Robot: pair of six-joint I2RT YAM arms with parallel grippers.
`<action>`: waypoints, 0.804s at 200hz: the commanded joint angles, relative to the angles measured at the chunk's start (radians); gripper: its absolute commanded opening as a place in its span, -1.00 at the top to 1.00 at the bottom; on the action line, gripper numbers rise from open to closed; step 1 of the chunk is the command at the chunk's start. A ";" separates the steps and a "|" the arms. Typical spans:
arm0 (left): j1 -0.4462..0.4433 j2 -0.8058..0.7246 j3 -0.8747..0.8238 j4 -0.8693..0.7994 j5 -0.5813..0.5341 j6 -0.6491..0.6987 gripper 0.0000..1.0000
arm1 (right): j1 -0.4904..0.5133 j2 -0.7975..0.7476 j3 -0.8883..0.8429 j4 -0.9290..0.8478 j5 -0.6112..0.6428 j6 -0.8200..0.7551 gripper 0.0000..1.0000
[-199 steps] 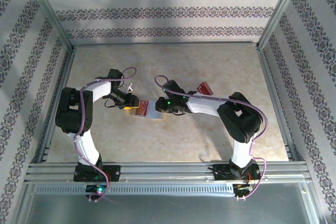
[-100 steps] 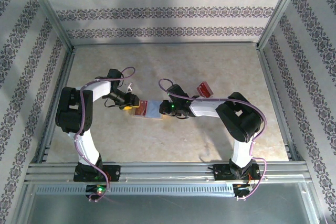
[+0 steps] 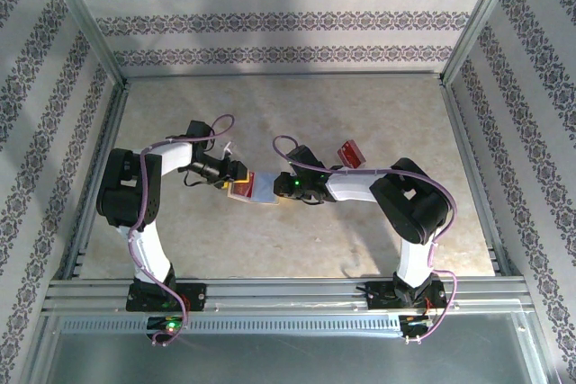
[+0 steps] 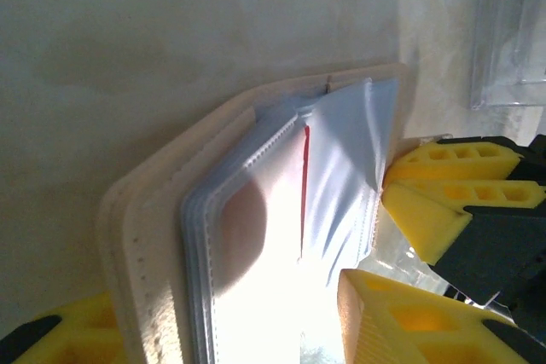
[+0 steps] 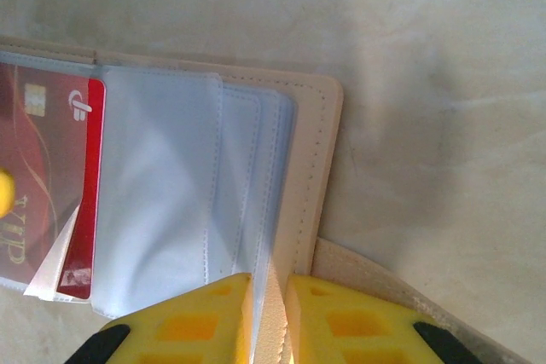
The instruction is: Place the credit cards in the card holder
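At bench (image 3: 315, 105) centre, card holder (image 3: 259, 188) lay open: light, floppy, sleeves (image 5: 171, 185) slick. Right hand (image 5: 269, 296) clenched on card holder's 3 o'clock edge. Left hand (image 4: 222, 304) straddled 9 o'clock half, grip unclear. Red card (image 5: 51, 176) sleeved; spare card (image 3: 349, 151) at 2 o'clock, thin, stiff: pinch edges.

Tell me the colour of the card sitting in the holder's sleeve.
Red card with pale markings; the right wrist view shows it best.

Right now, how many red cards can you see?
2: one card tucked in the holder, one lying loose on the table to its right. Others may hide inside.
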 commanded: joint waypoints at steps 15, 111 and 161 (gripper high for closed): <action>-0.008 -0.054 -0.017 0.037 0.061 -0.036 0.11 | 0.001 0.012 -0.025 -0.031 0.018 0.012 0.56; -0.050 -0.099 -0.006 0.058 0.122 -0.094 0.09 | 0.002 -0.002 -0.032 -0.022 0.010 0.019 0.56; -0.103 -0.060 -0.006 0.136 0.204 -0.163 0.10 | -0.002 0.005 -0.045 0.006 0.004 0.031 0.56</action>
